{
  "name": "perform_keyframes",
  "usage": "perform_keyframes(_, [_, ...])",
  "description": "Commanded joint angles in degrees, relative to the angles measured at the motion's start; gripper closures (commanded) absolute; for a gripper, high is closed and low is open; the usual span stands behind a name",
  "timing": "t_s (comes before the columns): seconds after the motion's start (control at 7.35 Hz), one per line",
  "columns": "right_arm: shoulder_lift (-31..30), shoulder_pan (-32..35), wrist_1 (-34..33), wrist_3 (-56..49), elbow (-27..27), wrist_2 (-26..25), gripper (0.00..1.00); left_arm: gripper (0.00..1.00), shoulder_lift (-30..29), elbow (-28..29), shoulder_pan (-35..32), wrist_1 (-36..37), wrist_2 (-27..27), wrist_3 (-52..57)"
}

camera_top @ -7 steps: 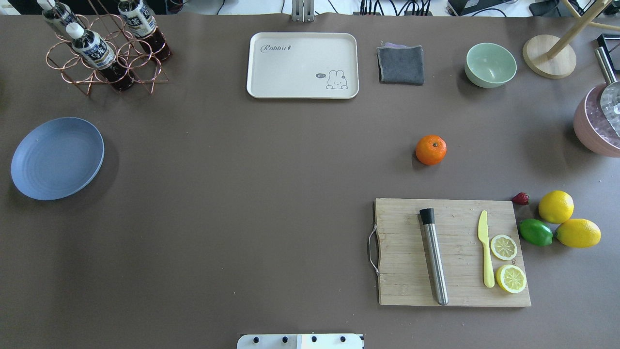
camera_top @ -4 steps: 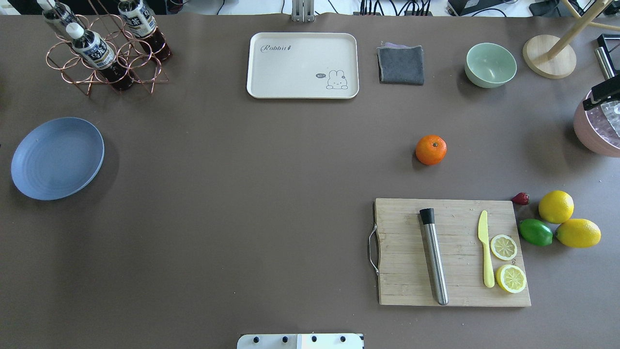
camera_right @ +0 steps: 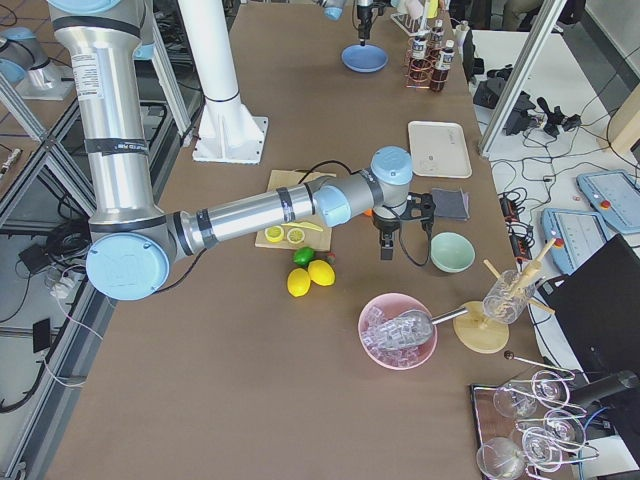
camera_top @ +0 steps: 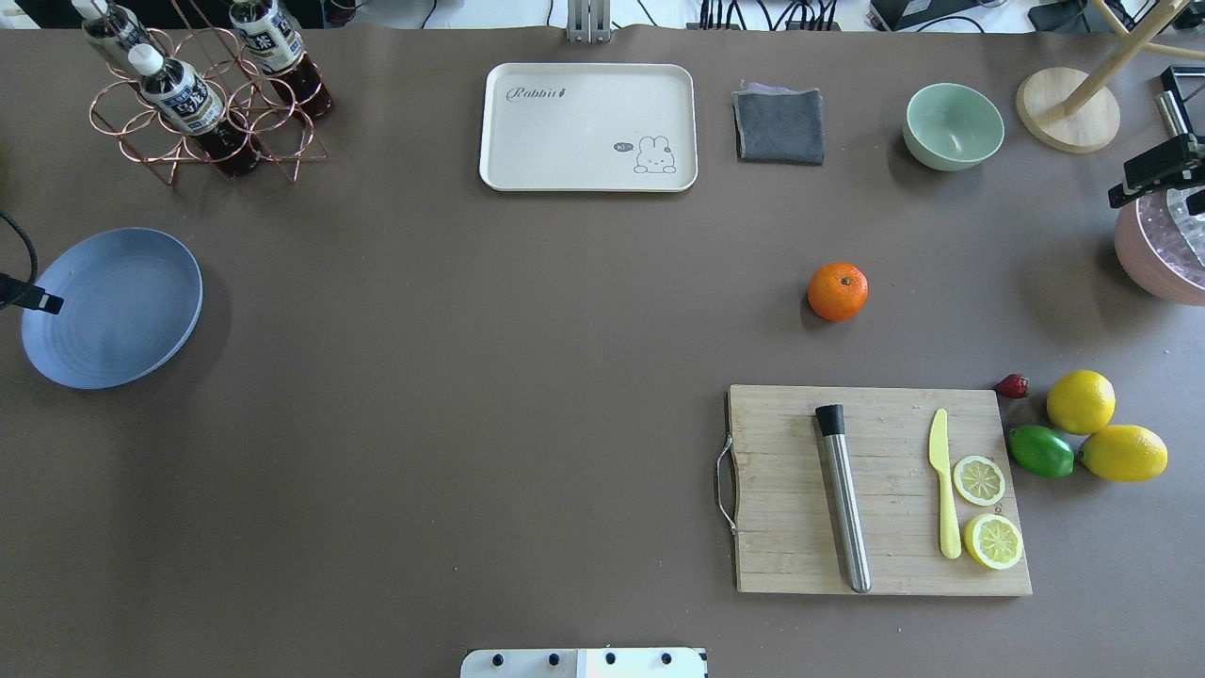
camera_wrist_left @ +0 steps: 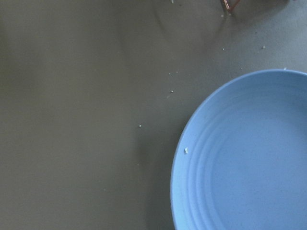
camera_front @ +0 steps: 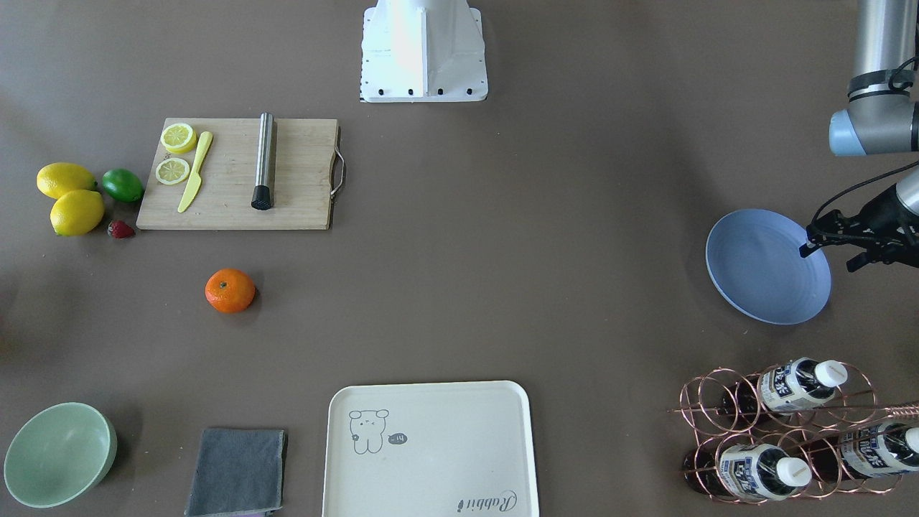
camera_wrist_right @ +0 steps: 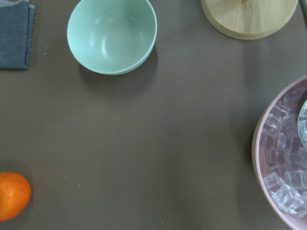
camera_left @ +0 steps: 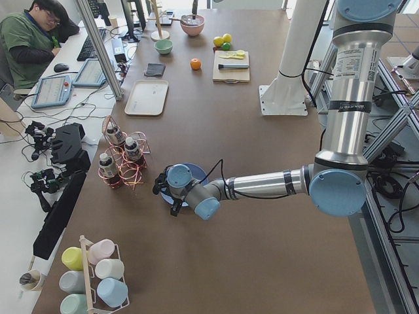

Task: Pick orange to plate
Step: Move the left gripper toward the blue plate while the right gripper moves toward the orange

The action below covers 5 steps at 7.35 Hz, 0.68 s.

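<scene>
The orange (camera_top: 837, 291) sits alone on the brown table, right of centre and just beyond the cutting board; it also shows as the orange (camera_front: 230, 290) and at the lower left of the right wrist view (camera_wrist_right: 12, 195). The blue plate (camera_top: 113, 306) lies empty at the far left edge. My left gripper (camera_front: 828, 257) hovers over the plate's (camera_front: 761, 273) outer rim, its two fingers apart and holding nothing. My right gripper (camera_top: 1153, 174) pokes in at the far right edge above the pink bowl, well right of the orange. Too little of it shows to judge its jaws.
A cutting board (camera_top: 781, 527) with a muddler, yellow knife and lemon slices lies near the orange. Two lemons (camera_top: 1081, 401), a lime (camera_top: 1041, 451) and a strawberry sit to its right. Along the back are a pink ice bowl (camera_top: 1153, 264), green bowl (camera_top: 953, 125), grey cloth, cream tray (camera_top: 588, 127) and bottle rack (camera_top: 202, 104).
A finger of my left gripper has come in over the plate's left rim. My right gripper has entered from the right edge and moved farther in above the pink bowl. The orange has not moved.
</scene>
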Motion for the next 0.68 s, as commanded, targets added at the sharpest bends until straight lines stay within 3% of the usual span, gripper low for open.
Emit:
perform_keyframes(0.0, [-0.2,0.0,0.0,0.6,0.8,-0.4,0.0,0.02,0.0,0.2,0.9,0.0,0.7,0.1])
perform_keyframes(0.54, [-0.3,0.0,0.0,2.4,1.5,-0.4,0.0,0.02,0.2,1.4,0.9,-0.2,0.7,0.2])
